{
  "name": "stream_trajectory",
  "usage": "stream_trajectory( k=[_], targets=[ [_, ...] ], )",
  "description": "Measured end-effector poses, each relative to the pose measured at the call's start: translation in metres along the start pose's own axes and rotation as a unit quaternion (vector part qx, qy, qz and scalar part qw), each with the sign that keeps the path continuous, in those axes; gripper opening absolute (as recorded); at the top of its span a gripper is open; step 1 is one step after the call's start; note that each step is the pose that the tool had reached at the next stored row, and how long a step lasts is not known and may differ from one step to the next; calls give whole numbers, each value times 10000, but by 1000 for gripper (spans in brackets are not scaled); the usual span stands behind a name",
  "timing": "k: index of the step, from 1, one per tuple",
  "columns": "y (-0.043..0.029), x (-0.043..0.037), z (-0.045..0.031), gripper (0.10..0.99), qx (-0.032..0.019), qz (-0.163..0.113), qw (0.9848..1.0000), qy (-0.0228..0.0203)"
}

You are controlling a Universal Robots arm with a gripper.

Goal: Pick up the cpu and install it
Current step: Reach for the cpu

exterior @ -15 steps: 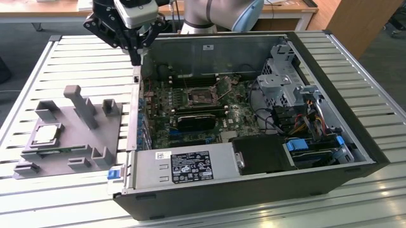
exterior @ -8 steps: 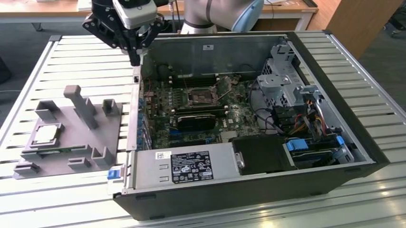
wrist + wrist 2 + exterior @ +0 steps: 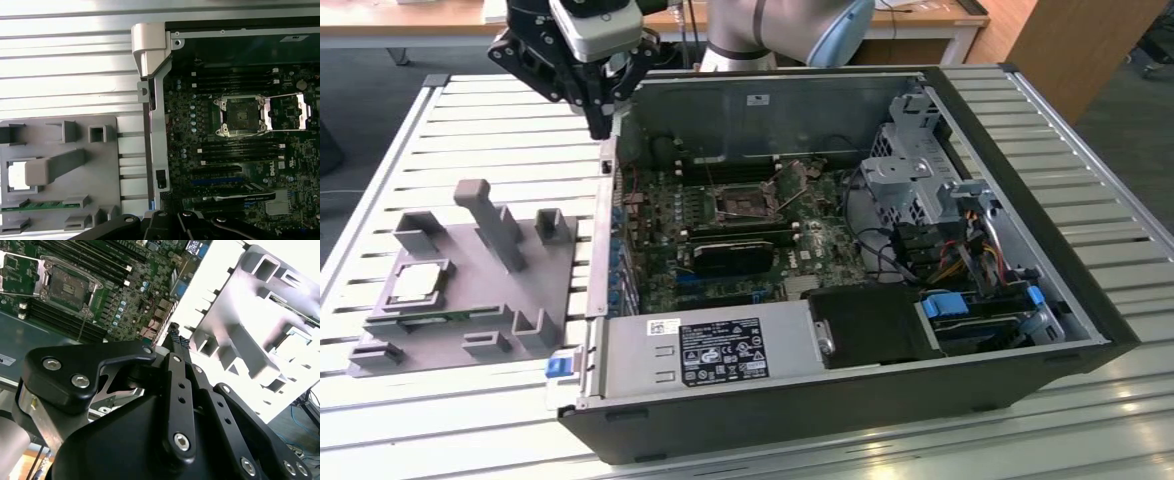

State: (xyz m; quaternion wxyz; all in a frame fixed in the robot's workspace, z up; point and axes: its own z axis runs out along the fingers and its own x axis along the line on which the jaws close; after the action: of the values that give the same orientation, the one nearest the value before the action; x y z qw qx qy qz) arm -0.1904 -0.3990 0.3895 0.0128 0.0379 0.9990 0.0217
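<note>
**Claw hangs at the edge of an open computer, cpu in its holder**

At the exterior view's left, the cpu lies flat in a recess of the grey holder on the slatted metal surface. It is well apart from the claw, whose fingers are drawn together on nothing above the case wall nearest the holder. Rightward, the open computer case shows its motherboard socket, retaining frame swung open.
</note>
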Motion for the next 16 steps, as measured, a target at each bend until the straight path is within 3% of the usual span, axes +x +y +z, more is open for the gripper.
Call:
stream_trajectory(
  k=[8, 16],
  targets=[
    [-16, 199, 12, 106, 0, 0, 10000, 3],
    [-22, 272, 30, 106, 1, 0, 10000, 22]
  ],
)
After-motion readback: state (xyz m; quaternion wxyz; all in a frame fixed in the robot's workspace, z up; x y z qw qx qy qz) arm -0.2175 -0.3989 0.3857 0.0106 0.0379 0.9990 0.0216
